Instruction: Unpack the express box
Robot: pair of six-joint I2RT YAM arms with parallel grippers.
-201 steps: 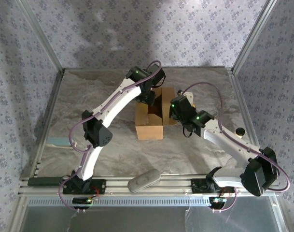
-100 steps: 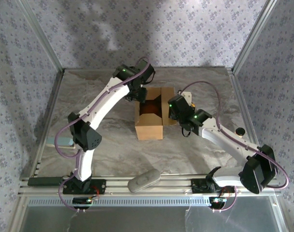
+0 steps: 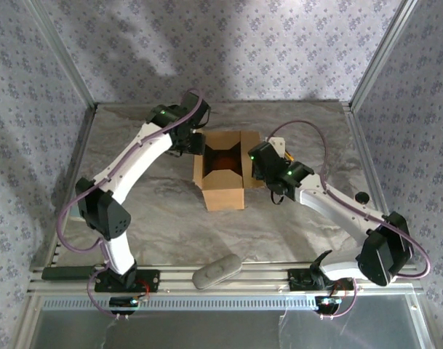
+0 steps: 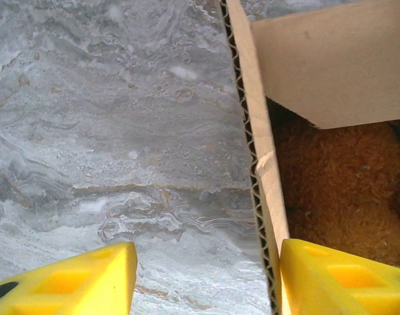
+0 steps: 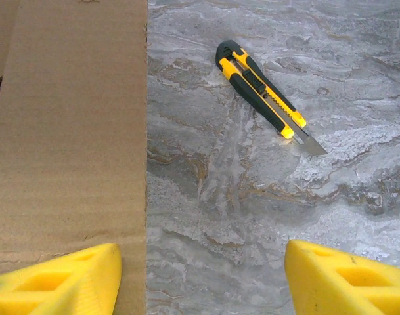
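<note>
The box (image 3: 222, 190) stands at the middle of the tabletop (image 3: 156, 218), its top flaps spread open. Inside lies a fuzzy orange-brown plush toy (image 4: 337, 190), filling what shows of the inside. The left fingers (image 4: 75, 279) are at the box's far left corner, open and gripping nothing. They straddle the box's left wall, one finger outside over the stone pattern and the other inside above the toy. The right fingers (image 5: 62, 275) hang at the box's right side, also open and empty, one over the right flap (image 5: 68, 131) and the other over bare tabletop. A yellow-and-black knife (image 5: 262, 95) lies just right of that flap, apart from it, with its blade out.

The tabletop is grey and marbled, edged by metal rails. Walls with a small flowered pattern (image 3: 32, 109) close it in on the left, far and right sides. At the near edge a grey oblong thing (image 3: 216, 270) lies between the arm bases, and a small black knob (image 3: 361, 197) sits far right.

In the left wrist view a flap (image 4: 331, 59) hides the toy's upper part, so its shape cannot be told. From above, the arms cover both sets of fingers, and the box's inside is only a dark reddish patch.
</note>
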